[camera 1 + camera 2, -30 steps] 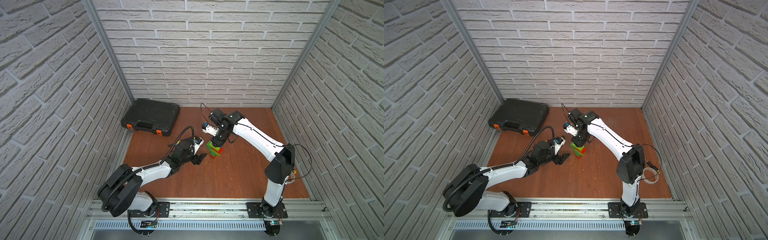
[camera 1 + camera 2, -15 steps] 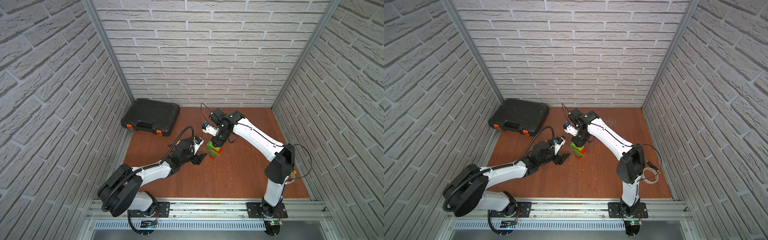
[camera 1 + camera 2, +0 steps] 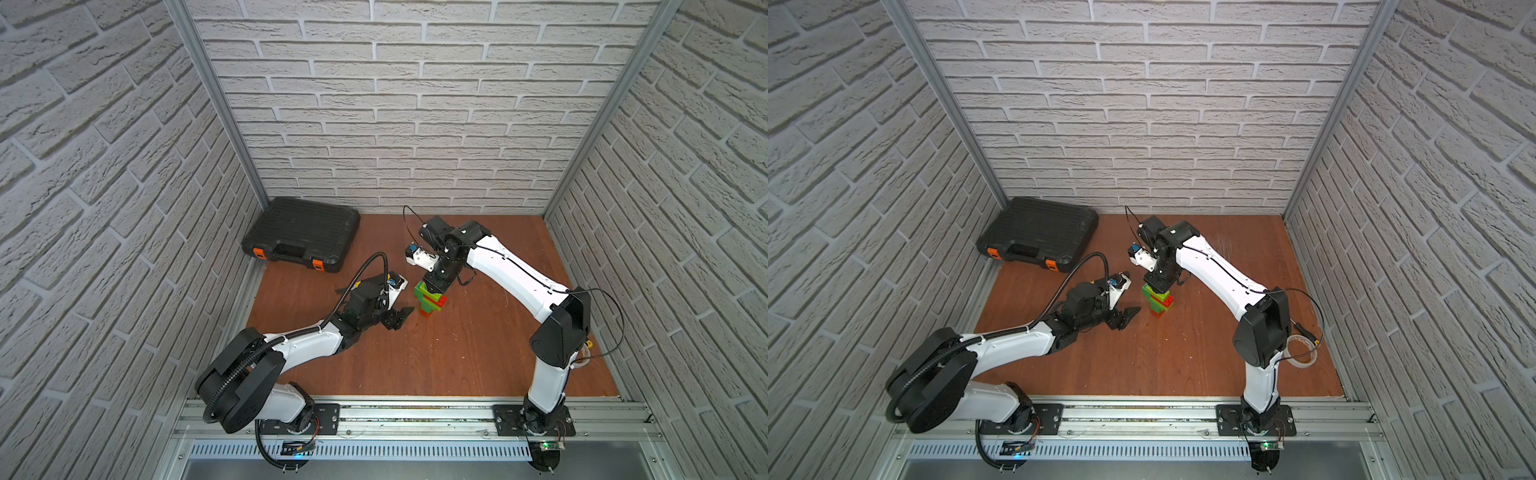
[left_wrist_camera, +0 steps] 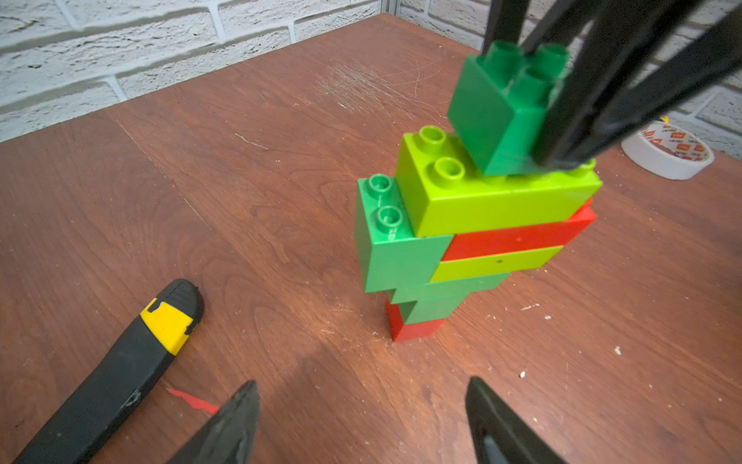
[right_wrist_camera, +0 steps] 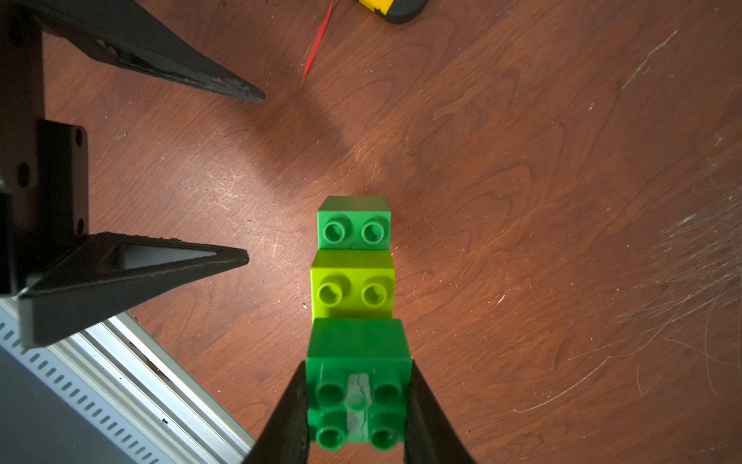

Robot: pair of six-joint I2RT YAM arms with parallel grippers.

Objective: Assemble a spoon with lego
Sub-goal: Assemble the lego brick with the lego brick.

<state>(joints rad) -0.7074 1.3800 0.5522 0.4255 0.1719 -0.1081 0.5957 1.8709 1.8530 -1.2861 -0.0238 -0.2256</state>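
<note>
While the right gripper (image 5: 357, 371) is clamped on a dark green square four-stud plastic brick (image 5: 357, 345), one black finger on each side, I'm looking at that brick held tilted over the top of the spoon (image 4: 461, 241). The spoon is an upright stack of joined dark green, lime and red plastic bricks, standing on its small red end near the middle of the brown wooden table (image 3: 415, 353). The brick's lower edge is down on the long lime green top brick (image 4: 482, 193), though I can't tell if it's seated on the studs. Two lime studs and two dark green studs on the step below are showing bare. My left gripper (image 4: 361, 383) is low over the table just beside the stack, fingers spread wide, nothing between them. A black-and-yellow plastic utility knife (image 4: 120, 369) lies flat near it, with a thin red scrap (image 4: 192, 399) on the wood next to the rounded end. On containers, the black ribbed plastic case with orange latches (image 3: 301, 235) is in the far left corner, lid shut, so I can't see what's inside. A white roll of printed tape (image 4: 668, 154) lies flat beyond the stack, well apart from it, and its core looks empty from here.
</note>
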